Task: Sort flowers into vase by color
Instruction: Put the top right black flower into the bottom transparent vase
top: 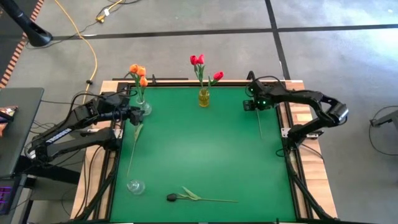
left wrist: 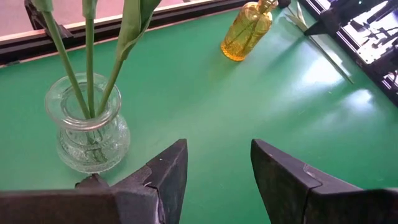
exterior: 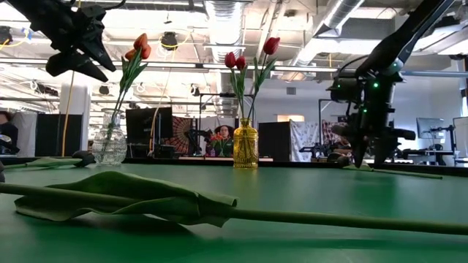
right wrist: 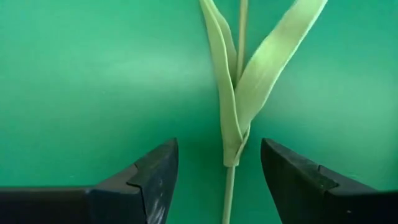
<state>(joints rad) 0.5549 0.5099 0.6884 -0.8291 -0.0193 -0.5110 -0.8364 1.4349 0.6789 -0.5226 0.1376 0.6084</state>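
Observation:
My right gripper [top: 254,104] [right wrist: 219,146] is open, low over the table's far right part. Its fingers stand on either side of a green stem with two leaves [right wrist: 231,112] [top: 259,124] lying flat; that flower's head is hidden. My left gripper [top: 135,116] [left wrist: 217,149] is open and up in the air beside the clear vase [top: 143,107] [left wrist: 88,127], which holds orange tulips [top: 137,72]. A yellow vase [top: 203,98] [exterior: 246,145] holds red tulips [top: 198,60]. Another stem [top: 132,152] lies near the left edge. A near-black tulip [top: 173,197] lies at the near edge.
A small clear vase [top: 135,185] stands with nothing in it at the near left, close to the black tulip, whose leaf [exterior: 124,193] fills the low view's foreground. A raised frame [top: 292,149] edges the green mat. The mat's middle [top: 199,149] is bare.

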